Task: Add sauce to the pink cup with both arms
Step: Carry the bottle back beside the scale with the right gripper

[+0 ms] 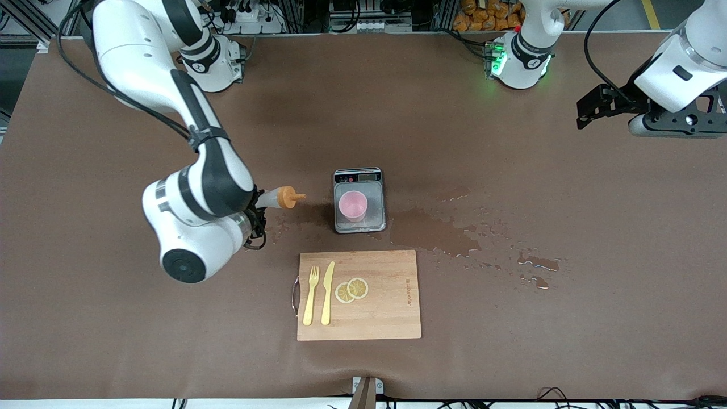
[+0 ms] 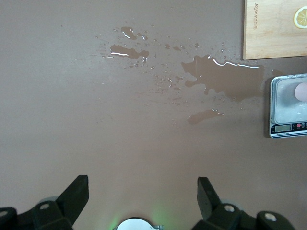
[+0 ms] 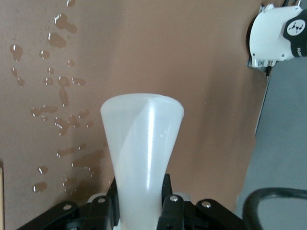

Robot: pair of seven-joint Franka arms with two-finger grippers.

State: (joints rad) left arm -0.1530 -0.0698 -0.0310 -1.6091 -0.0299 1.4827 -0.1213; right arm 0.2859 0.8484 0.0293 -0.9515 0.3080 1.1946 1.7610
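My right gripper [image 3: 139, 211] clamps the sauce [image 1: 279, 197] by its body, tipped sideways in the air, orange nozzle aimed toward the pink cup [image 1: 352, 205] on the grey scale [image 1: 359, 222]. Only the right wrist view shows its smooth, translucent whitish flared base; only the front view shows the cap. My left gripper [image 2: 141, 194] waits spread wide, holding nothing, over bare brown mat near wet puddles [image 2: 223, 76].

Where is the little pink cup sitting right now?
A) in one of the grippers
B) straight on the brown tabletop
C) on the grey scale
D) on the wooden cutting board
C: the pink cup stands on the plate of the grey scale, farther from the front camera than the wooden cutting board.
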